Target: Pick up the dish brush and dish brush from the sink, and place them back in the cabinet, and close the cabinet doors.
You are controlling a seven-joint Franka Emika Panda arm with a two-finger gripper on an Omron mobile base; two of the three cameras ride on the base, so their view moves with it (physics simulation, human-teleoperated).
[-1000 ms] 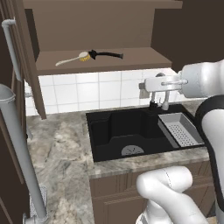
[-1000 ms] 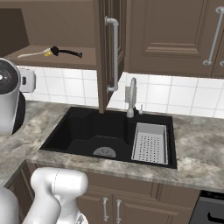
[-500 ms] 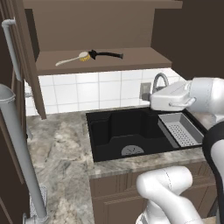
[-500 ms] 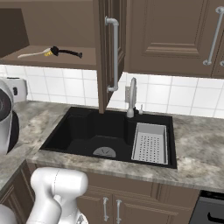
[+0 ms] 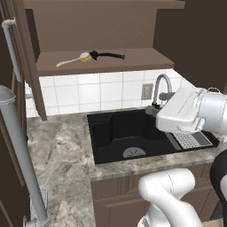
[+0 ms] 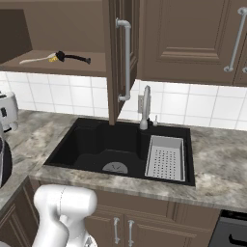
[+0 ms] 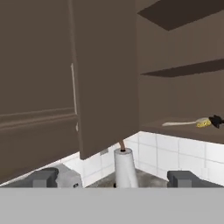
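Both dish brushes lie on the open cabinet's lower shelf [image 5: 133,62]: the whitish-handled brush [image 5: 73,60] with its yellow head, and the black-handled brush [image 5: 108,55] just right of it. They show again as whitish brush [image 6: 41,59] and black brush [image 6: 75,58], and at the right of the hand view as a pale handle [image 7: 183,123]. The black sink [image 5: 111,133] holds no brush. Both cabinet doors stand open: the left door [image 5: 22,53] and the right door [image 6: 116,62]. My gripper [image 7: 113,178] is open and empty, well short of the shelf.
A curved grey faucet [image 6: 144,106] stands behind the sink, and a grey perforated rack [image 6: 165,157] sits in its right half. A paper towel roll [image 7: 125,168] stands on the counter under the open door [image 7: 105,74]. My white arm [image 5: 195,111] is raised in front of the sink.
My arm has swung off the shelf side, rightward and lower in the left base view, and nearly out of the right base view's left edge. The brushes and doors have not moved.
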